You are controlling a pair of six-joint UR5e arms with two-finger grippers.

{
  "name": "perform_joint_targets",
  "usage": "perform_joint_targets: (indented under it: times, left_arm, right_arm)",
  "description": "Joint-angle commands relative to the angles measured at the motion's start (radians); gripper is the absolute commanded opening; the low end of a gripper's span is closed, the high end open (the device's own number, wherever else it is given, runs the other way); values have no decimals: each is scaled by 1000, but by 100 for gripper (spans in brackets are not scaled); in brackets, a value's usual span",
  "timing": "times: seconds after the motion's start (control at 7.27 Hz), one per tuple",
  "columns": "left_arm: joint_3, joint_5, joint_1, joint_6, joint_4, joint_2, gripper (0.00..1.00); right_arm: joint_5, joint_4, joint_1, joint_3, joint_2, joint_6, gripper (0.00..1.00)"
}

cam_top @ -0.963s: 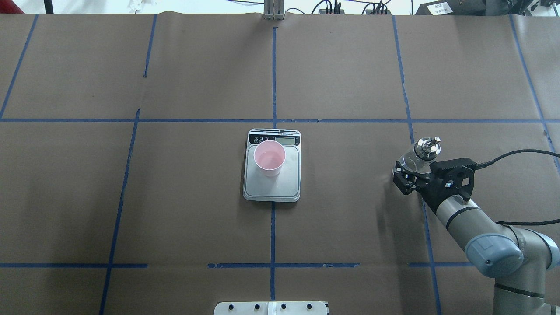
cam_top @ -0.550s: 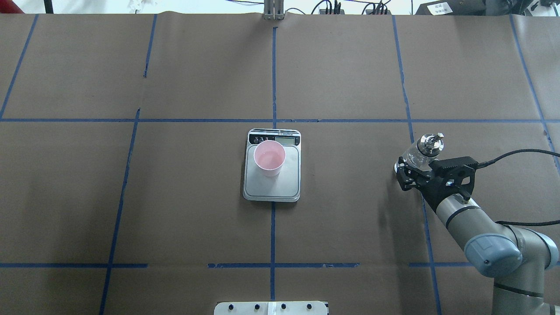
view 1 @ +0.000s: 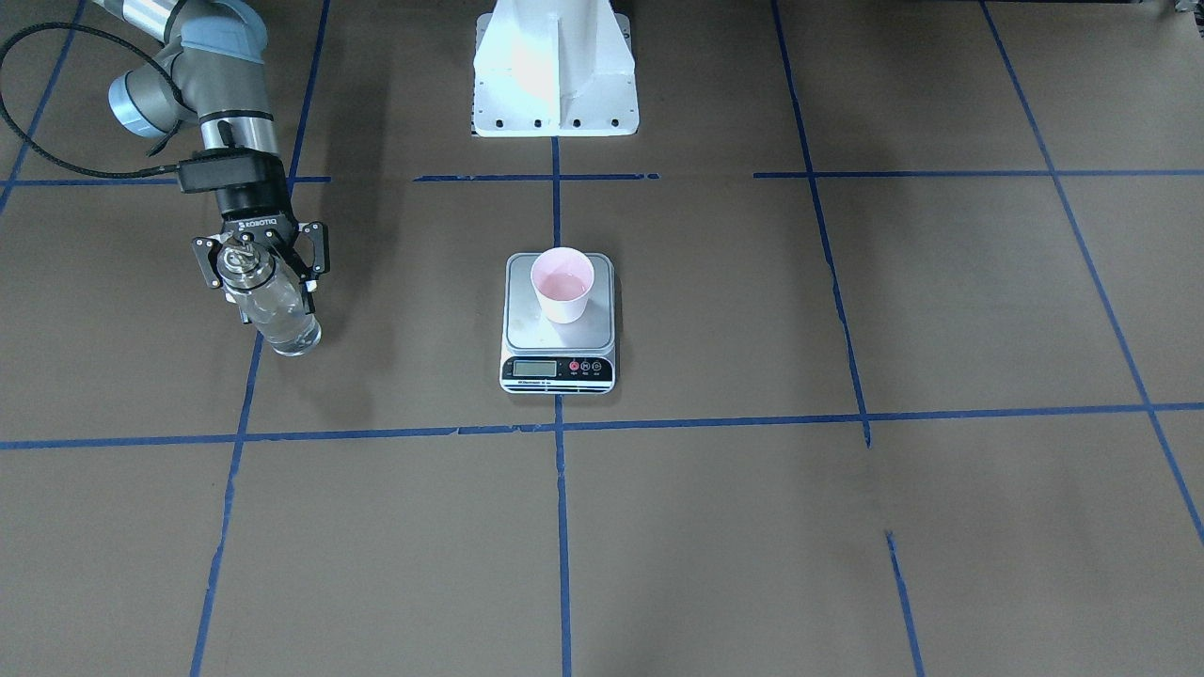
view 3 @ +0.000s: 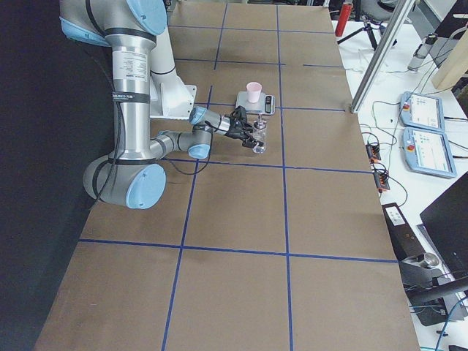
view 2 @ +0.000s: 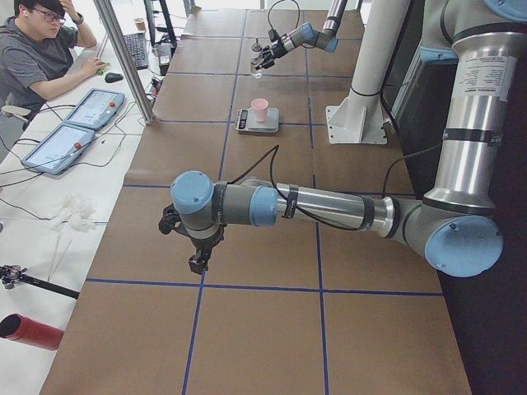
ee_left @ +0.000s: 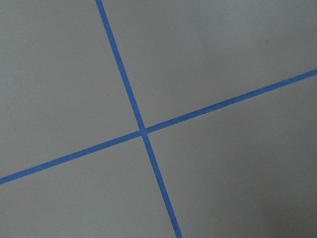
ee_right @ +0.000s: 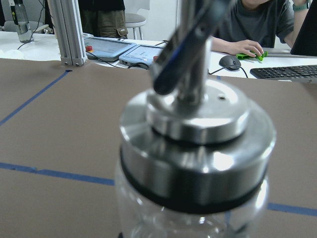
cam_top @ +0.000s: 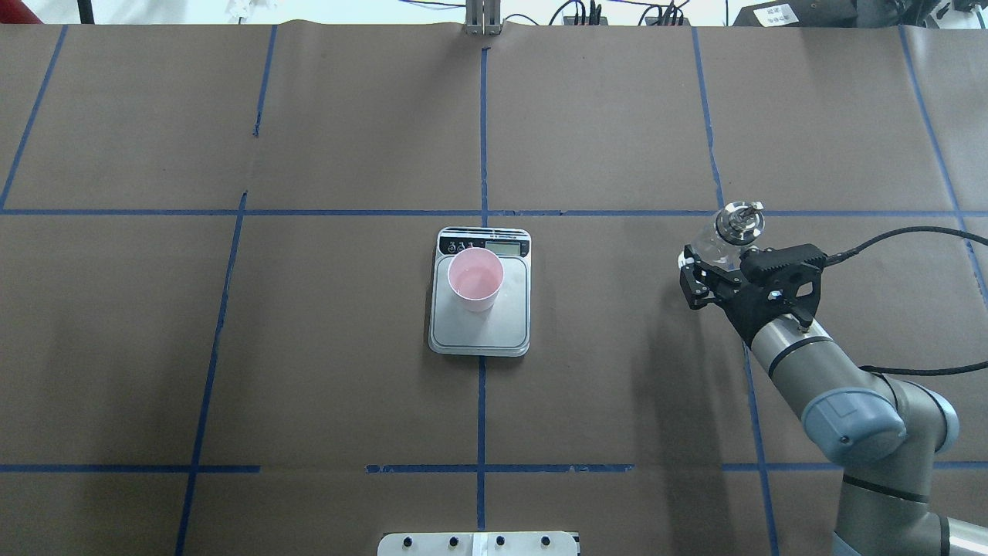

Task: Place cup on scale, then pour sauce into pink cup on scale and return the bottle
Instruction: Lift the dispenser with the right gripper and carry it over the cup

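R pincer (view 1: 259, 275) clamps bottle (view 1: 282, 324) | axis approx vertical | spout up

Right gripper (view 1: 261, 280) clamps the bottle (view 1: 284, 327) to the right of the scale; left gripper (view 2: 197, 262) hangs near the left edge, state unclear.

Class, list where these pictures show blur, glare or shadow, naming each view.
Right wrist view: the bottle, too near, is soft, its spout blurred, with glare on the cap. Front-facing view: the white base is overexposed. Left wrist view: sharp tape lines.
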Motion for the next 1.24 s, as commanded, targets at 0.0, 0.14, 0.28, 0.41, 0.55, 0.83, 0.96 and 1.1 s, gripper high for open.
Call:
perform_joint_targets:
  times: [0.0,0.14,0.28,0.41,0.55,0.83,0.96,1.1]
  left_arm:
    - [-2,0,-1,0,0,0,100]
    - [-2,0,0,0,0,0,100]
    - [-2,1,0,0,-2,0,100]
    - [-2,2,0,0,-2,0,100]
    - [-1,0,0,0,-2,0,100]
    - [-1,2,0,0,-2,0,100]
    - [-1,2,0,0,-2,0,100]
    - [-1,2,0,0,-2,0,100]
  right_arm:
    - [10,-11,12,-1,137,-65,0]
    - [15,-58,17,-9,178,-72,0]
    - [15,-184,15,-6,222,-72,0]
    - [13,-362,15,0,295,-72,0]
    - [9,-493,12,5,346,-110,0]
    - [-134,-598,-14,-3,351,-535,0]
    - [-228,-619,-40,-16,367,-690,0]
    - [-285,-708,-60,-41,402,-713,0]
